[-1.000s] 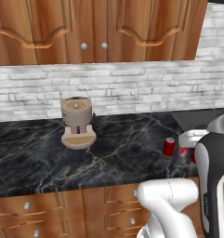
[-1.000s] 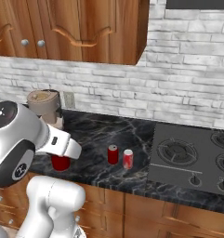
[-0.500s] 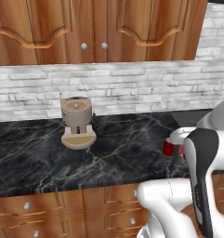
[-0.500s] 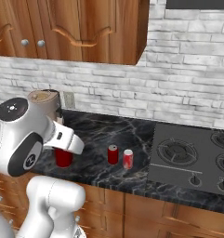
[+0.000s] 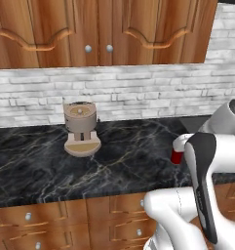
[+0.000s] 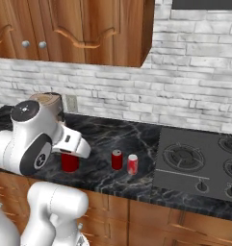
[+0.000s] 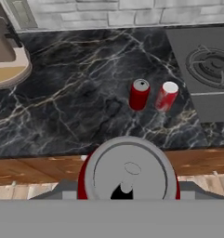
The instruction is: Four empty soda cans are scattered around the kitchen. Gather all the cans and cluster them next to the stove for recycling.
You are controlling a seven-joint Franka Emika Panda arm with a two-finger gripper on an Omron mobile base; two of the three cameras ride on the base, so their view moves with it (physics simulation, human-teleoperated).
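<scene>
My hand (image 7: pixel 127 197) stays clenched on a soda can (image 6: pixel 69 162) and has carried it closer to the stove (image 6: pixel 199 166). Two cans (image 6: pixel 117 159) already stand on the table (image 6: pixel 98 144) near the stove; this one joins next.

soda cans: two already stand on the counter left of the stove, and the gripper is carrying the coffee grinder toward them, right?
Not the grinder. The gripper holds a third soda can, as the hand view shows. The coffee grinder stands on the counter. The two soda cans do stand left of the stove.
</scene>
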